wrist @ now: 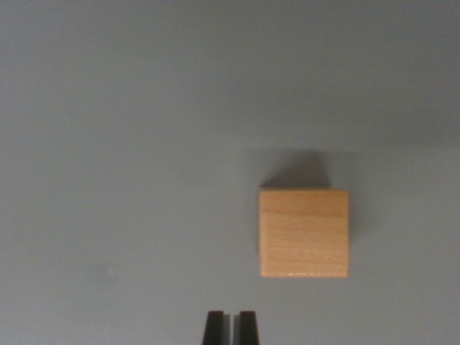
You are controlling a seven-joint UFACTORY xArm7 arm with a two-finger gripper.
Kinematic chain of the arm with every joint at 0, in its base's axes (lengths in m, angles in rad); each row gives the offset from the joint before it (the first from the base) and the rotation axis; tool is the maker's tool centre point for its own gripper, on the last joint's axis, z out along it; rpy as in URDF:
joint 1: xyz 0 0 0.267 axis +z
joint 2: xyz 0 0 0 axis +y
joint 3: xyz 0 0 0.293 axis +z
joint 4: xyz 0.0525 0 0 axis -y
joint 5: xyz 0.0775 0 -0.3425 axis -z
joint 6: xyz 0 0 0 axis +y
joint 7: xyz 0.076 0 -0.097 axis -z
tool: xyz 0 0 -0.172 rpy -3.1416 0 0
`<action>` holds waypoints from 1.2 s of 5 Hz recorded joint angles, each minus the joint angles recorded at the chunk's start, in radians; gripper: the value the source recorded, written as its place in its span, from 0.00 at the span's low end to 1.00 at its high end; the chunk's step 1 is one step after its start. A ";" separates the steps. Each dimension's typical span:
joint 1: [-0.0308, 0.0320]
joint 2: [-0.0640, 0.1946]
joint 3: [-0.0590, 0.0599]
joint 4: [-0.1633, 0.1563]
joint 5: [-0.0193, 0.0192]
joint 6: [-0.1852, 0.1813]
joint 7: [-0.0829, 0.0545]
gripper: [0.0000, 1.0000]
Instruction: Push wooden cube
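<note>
A light wooden cube (pixel 304 233) rests on a plain grey surface (pixel 129 144), right of the wrist view's centre, casting a shadow toward the top of the picture. My gripper (pixel 231 327) shows at the bottom edge as two black fingertips with only a thin slit between them, so it is shut with nothing held. The fingertips lie below and to the wrist view's left of the cube, apart from it by a clear gap.
Bare grey surface surrounds the cube on every side. No other objects, walls or edges appear in the wrist view.
</note>
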 joint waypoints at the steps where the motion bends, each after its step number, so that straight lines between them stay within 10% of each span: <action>1: 0.0000 0.000 0.000 0.000 0.0000 0.000 0.000 0.00; 6: -0.0162 0.028 -0.014 -0.099 0.0015 -0.123 -0.038 0.00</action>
